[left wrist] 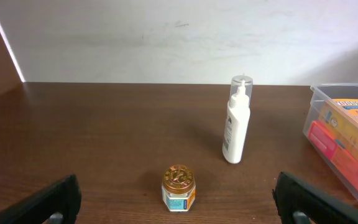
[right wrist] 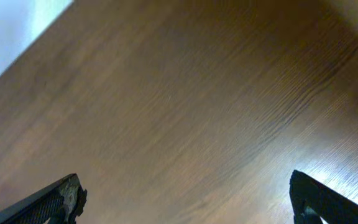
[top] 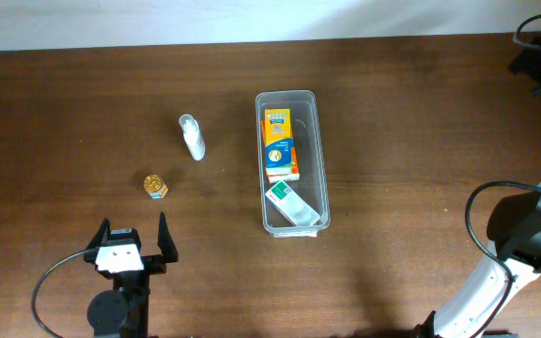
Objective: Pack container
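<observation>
Well above the table by its near edge, the left gripper (top: 131, 237) points forward, fingers spread wide. Just ahead stands a gold-lidded jar (top: 155, 186), and beyond it a white bottle (top: 192, 137). To their right, mid-table, the container (top: 319, 141) holds an orange box (top: 280, 144) and a white packet (top: 292, 206). The right arm stretches up the far right side, and the right gripper (right wrist: 188, 202) gapes over bare wood.
</observation>
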`<state>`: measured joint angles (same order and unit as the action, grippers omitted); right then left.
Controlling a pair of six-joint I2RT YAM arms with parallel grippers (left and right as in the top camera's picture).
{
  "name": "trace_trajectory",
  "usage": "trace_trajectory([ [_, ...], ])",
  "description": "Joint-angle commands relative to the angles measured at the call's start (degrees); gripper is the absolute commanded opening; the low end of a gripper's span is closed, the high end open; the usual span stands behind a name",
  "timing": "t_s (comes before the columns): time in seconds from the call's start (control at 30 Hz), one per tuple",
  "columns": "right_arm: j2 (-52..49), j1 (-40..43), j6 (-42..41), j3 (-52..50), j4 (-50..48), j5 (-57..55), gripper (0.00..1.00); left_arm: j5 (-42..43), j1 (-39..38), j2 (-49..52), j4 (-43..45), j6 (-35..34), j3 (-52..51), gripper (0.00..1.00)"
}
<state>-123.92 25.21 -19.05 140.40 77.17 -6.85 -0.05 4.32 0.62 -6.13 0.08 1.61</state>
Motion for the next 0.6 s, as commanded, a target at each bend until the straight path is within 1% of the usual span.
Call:
trace_trajectory([
  [0.0,-0.3,0.4,0.2,-0.4,-1.3,-7.5,0.99,-0.4,0.2,-0.3,0.3,0.9,-0.5,1.00],
  [0.17,-0.3,0.4,0.2,-0.4,-2.1,-8.9,0.98,-0.4,0.2,-0.3,0.3,0.9,-0.5,0.99],
  [0.23,-0.3,0.4,0.2,-0.4,-2.0,-8.9,0.98,-2.4,0.2,-0.3,0.6,0.9,-0.5,1.00],
  [0.3,-0.5,0.4,0.2,-0.4,-1.8,-10.2,0.98,-2.6,0.2,-0.3,1.0,0.9,-0.5,1.00],
  [0.4,-1.3,0.4,0.2,-0.4,-1.0,-13.4,0.98,-2.6,0.2,-0.3,2.9,0.9,-0.5,1.00],
  [0.47,-2.2,0.4,0.2,-0.4,-0.9,-13.3,0.98,-3.0,0.2,-0.3,5.3,0.9,-0.5,1.00],
  [0.57,-2.6,0.3,0.2,-0.4,-0.2,-13.1,0.98,-3.0,0.3,-0.3,6.5,0.9,-0.5,0.99],
])
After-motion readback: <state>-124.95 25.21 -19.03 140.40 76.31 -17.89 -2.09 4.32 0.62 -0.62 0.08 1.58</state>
